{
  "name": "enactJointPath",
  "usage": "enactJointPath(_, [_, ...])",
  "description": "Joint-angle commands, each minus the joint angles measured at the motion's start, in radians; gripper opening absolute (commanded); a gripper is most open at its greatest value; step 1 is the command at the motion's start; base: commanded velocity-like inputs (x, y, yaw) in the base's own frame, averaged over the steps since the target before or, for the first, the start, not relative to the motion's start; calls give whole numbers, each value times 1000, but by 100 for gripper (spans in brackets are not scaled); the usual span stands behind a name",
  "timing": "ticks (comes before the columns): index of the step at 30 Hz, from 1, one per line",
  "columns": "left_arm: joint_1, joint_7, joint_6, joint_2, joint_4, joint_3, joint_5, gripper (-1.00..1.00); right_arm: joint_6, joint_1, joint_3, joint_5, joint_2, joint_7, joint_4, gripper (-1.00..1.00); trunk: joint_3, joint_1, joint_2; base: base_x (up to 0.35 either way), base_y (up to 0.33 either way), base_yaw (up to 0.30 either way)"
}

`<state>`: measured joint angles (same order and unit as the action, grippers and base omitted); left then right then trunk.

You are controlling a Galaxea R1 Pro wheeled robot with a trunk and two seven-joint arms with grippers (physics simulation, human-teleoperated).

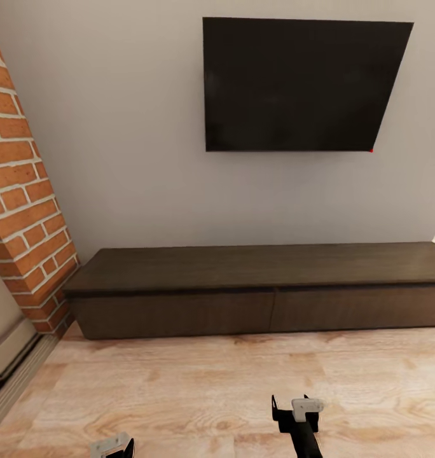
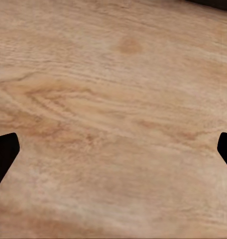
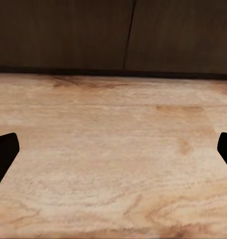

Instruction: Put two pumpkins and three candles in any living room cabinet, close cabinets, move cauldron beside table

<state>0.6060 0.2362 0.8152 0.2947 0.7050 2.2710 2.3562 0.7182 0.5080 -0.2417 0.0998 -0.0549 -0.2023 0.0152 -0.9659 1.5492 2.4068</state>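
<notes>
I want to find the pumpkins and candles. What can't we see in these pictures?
- Inside of the cabinet: head view, hidden behind its shut drawer fronts.
- Cabinet's right end: head view, cut off by the picture edge.
- Left gripper: wrist view, only the jaws' dark tips at the edges, wide apart.

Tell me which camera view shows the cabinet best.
The head view: most of the long, low dark cabinet sits against the wall under the TV, both drawer fronts shut. The right wrist view catches just the lower fronts and the seam between them, past the floor. The left wrist view has at most a dark sliver at one corner.
</notes>
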Motion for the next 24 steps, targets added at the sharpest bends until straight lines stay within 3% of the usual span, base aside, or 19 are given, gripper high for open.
enactJointPath(1, [1,4,4,0,2,4,0,100,5,0,-9,10,-1,-2,2,100,-1,0,0,166,290,-15])
enactJointPath(5, [1,-1,3,-2,2,4,0,100,6,-3,-10,10,-2,-2,1,100,-1,0,0,203,209,-6])
enactJointPath(11, [1,-1,19,-35,5,-5,0,100,2,-3,-12,12,-2,-4,-22,100,-1,0,0,35,20,0])
enactJointPath(13, [1,13,75,-42,15,-11,0,100,-5,-3,-8,19,-1,-8,-73,100,-1,0,0,5,3,0])
enactJointPath(15, [2,59,124,-45,46,-12,0,100,-17,-3,-6,32,0,-9,-115,100,-1,0,0,2,1,0])
enactJointPath(17, [10,160,159,-49,109,-13,0,100,-36,-3,-5,57,0,-8,-158,100,-1,0,0,1,1,0])
enactJointPath(18, [29,250,172,-51,161,-13,-5,100,-48,-3,-5,77,1,-8,-187,100,-1,0,0,0,0,0])
enactJointPath(21, [71,404,184,-53,241,-14,-73,100,-64,-2,-4,111,2,-8,-231,100,-1,0,0,0,0,0])
enactJointPath(24, [125,723,191,-54,384,-30,-321,100,-77,-2,-4,190,3,-8,-295,100,-1,0,0,0,0,0])
